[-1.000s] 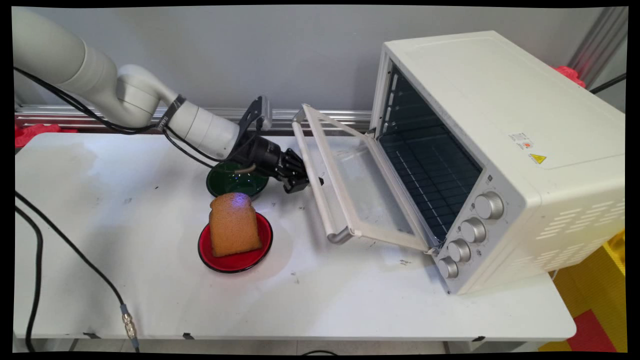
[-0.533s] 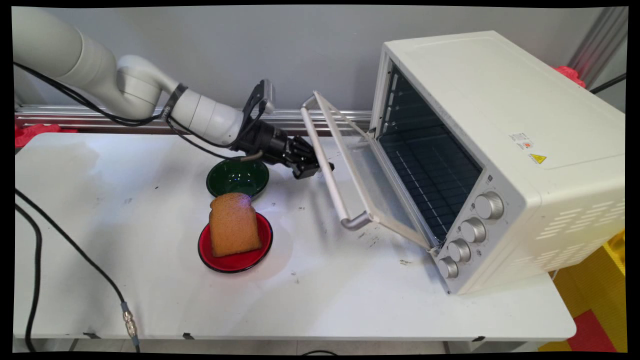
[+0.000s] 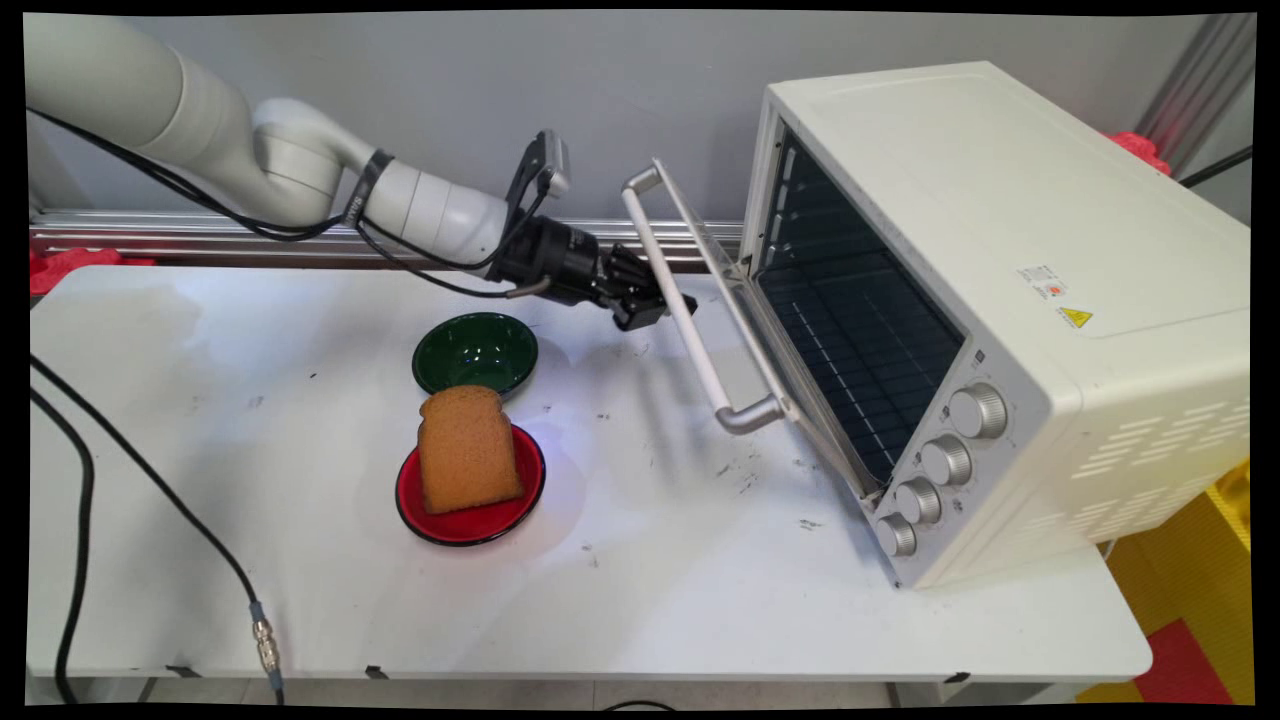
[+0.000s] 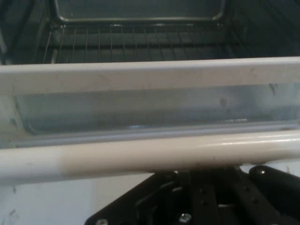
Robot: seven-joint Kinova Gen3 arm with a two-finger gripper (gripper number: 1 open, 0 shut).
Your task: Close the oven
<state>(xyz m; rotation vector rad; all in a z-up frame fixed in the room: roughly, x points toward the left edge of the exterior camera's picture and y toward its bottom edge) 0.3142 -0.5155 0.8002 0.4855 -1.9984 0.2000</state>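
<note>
Oven door (image 3: pixel 745 330) raised; bread (image 3: pixel 468 448) on red plate (image 3: pixel 470 522).

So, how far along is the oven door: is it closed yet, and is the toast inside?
Not closed yet. Done: the door stands steeply raised from the table. In hand: the pincer sits against the handle. Left: a wide gap at the oven front stays to shut. The toast is outside, on the red plate.
</note>
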